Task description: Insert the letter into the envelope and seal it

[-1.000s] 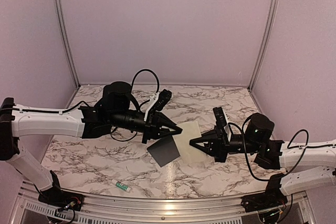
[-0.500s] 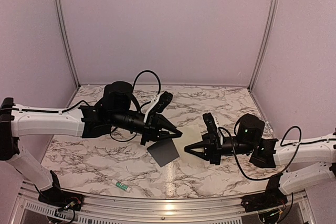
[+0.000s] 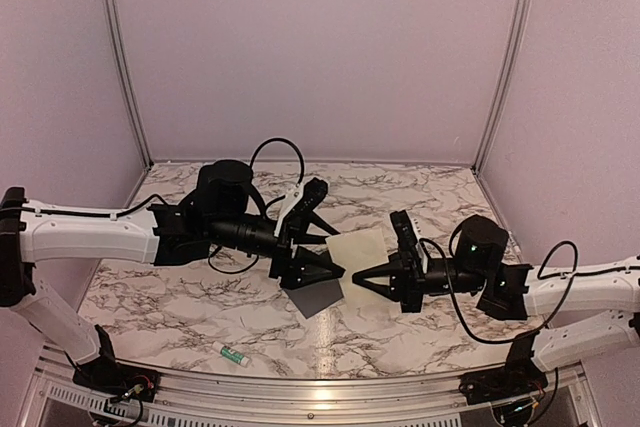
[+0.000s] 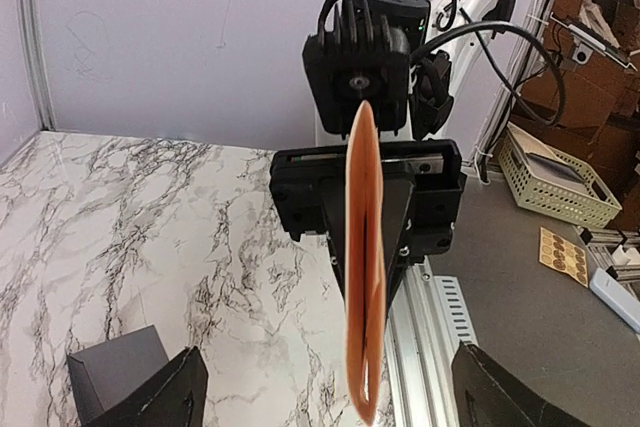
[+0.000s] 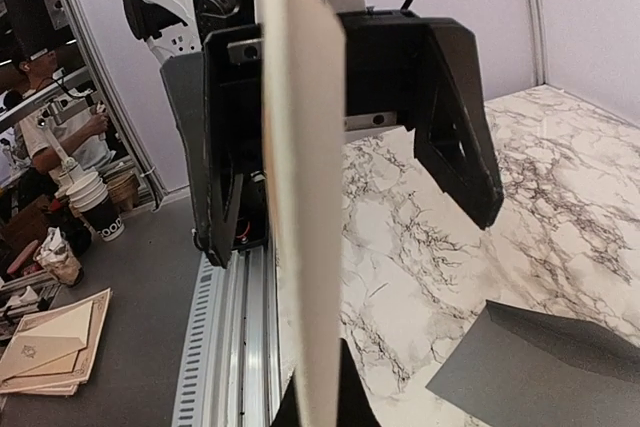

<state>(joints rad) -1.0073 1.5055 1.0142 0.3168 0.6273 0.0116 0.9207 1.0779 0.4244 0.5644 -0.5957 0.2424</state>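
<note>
Progress check: honestly not far in. The letter (image 3: 362, 247) isn't in the envelope (image 3: 315, 294) yet, so the whole insert-then-seal part is ahead of me. What I do have is both pieces in the middle of the counter (image 3: 180, 287), right next to each other.

My right pincer (image 5: 318, 409) is clamped tight on the edge of the envelope and holds it up off the counter. Both wrist views see the envelope edge-on, standing more or less upright, and it looks a bit bowed, not dead flat.

My left pincer (image 4: 328, 351) is spread wide with nothing in it. It points straight at the envelope, and from that wrist view the envelope's edge sits between the two fingers but further out, touching neither.

The letter lies on the counter just below and slightly to the near side of the left pincer, with nothing gripping it. It sits close under the envelope's lower edge, though I can't tell if they touch. One edge looks a little raised, where it's folded.

My guess is the next job is getting the envelope's mouth held open.
</note>
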